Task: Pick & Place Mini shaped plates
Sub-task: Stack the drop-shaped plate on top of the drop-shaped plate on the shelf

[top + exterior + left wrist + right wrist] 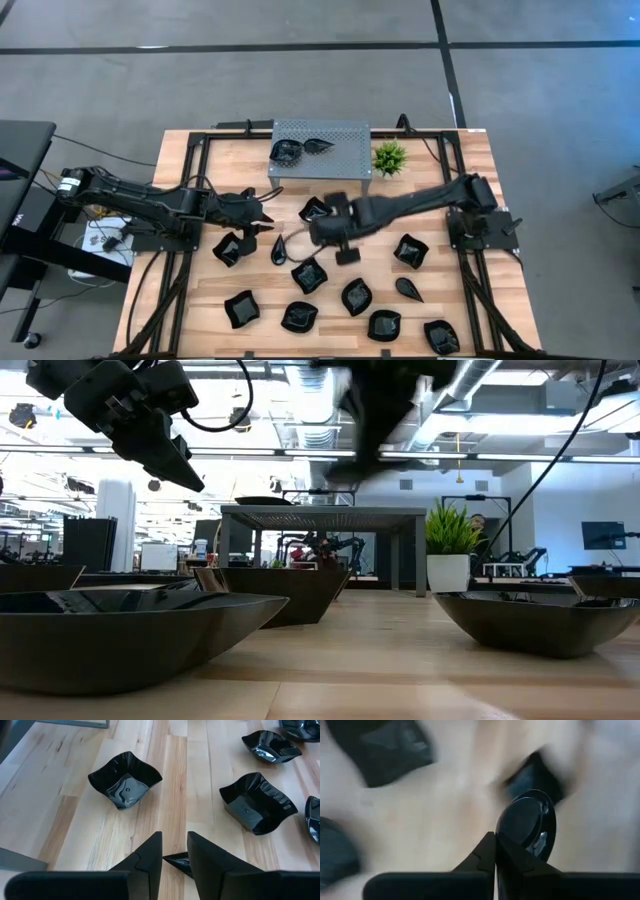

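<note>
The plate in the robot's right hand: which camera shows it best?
The right wrist view: the rounded glossy plate is in plain sight, pinched at its rim by the right hand. The high view shows only a small dark shape at that hand. The low view is blurred there; the left wrist view misses it.

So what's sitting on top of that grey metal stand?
Two small black dishes lie side by side on the grey stand. The table under the stand is hidden by its top.
</note>
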`<action>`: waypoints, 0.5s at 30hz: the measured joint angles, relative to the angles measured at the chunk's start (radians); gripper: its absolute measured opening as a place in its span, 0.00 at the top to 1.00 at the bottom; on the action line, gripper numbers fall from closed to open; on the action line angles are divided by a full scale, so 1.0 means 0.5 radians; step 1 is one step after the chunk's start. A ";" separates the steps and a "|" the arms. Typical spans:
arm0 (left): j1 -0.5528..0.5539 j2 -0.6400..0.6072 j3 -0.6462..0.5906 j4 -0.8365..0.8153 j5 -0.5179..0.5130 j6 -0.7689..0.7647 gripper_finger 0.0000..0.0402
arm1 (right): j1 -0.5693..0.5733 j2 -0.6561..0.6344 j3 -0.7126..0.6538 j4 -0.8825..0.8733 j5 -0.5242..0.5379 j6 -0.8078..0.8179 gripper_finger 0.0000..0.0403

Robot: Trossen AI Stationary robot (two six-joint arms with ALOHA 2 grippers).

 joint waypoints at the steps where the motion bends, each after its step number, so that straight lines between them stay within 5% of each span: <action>1: 0.000 0.000 0.000 0.001 0.000 0.000 0.77 | -0.034 -0.001 0.068 0.009 0.049 -0.189 0.99; 6: 0.000 0.000 0.000 0.007 0.000 0.000 0.77 | -0.315 -0.005 0.312 0.005 0.140 -0.904 0.99; 15: 0.000 0.000 0.000 0.008 0.000 0.000 0.77 | -0.875 0.033 0.371 0.053 -0.124 -1.692 1.00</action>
